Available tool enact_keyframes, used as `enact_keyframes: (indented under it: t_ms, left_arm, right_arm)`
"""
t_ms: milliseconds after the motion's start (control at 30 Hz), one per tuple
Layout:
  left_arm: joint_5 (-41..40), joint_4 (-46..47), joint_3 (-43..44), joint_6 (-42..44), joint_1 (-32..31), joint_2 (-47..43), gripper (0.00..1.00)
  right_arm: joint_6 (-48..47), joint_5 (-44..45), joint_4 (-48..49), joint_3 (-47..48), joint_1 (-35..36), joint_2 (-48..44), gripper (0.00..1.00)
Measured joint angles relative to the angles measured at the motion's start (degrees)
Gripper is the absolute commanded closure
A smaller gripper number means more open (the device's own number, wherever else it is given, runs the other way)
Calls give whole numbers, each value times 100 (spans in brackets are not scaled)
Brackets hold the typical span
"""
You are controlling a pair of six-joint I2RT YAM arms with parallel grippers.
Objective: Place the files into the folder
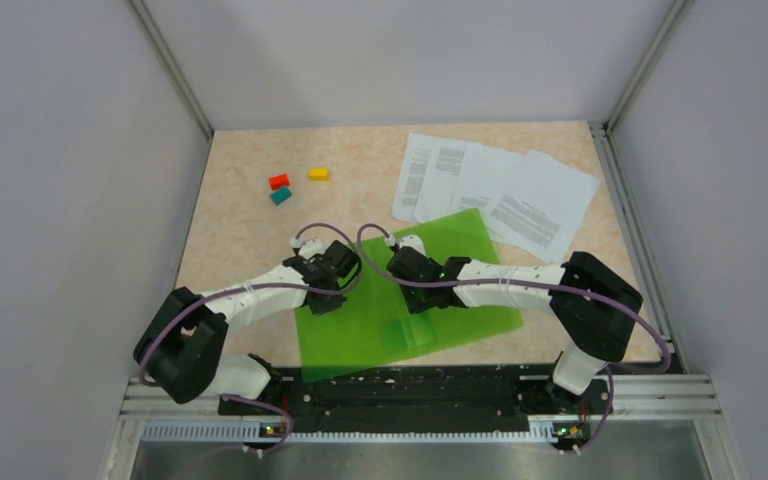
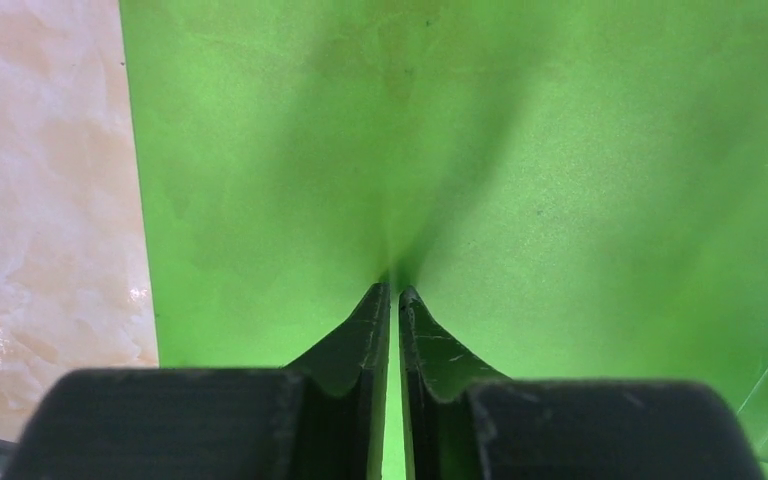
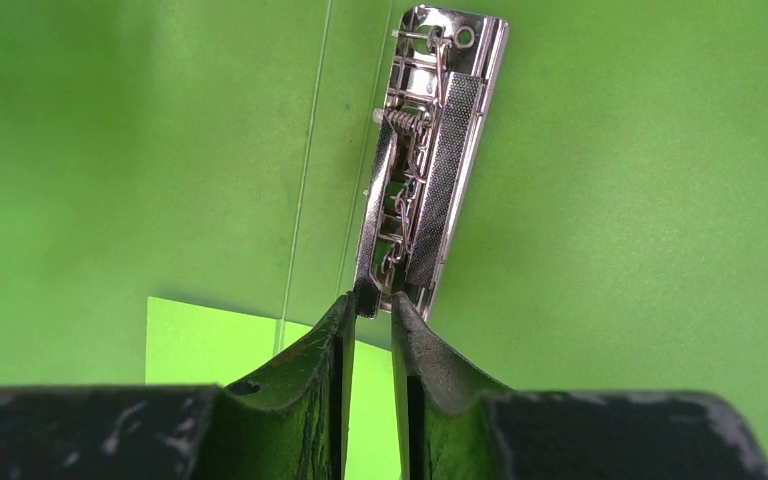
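Note:
The green folder (image 1: 460,240) lies open on the table in front of both arms, with its metal clip (image 3: 430,160) showing on the inner spine. The files (image 1: 500,190), white printed sheets, are fanned out on the table beyond the folder's far right corner, partly under it. My left gripper (image 1: 327,300) (image 2: 394,290) points down onto the left cover (image 2: 560,150). Its jaws are down to a thin slit and the green sheet puckers at the tips. My right gripper (image 1: 422,298) (image 3: 370,300) is closing its tips round the near end of the clip's lever.
Red (image 1: 279,181), yellow (image 1: 318,173) and teal (image 1: 280,196) blocks sit at the far left of the table. A pale label (image 3: 210,340) shows through the cover. Grey walls and metal rails enclose the table; the arm bases line the near edge.

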Motion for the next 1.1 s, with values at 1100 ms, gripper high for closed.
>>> enact_keyframes:
  t_ms: [1100]
  left_arm:
    - [173,256,37,-72,302,140,100]
  right_arm:
    - [658,540,96,-55,61,81,94]
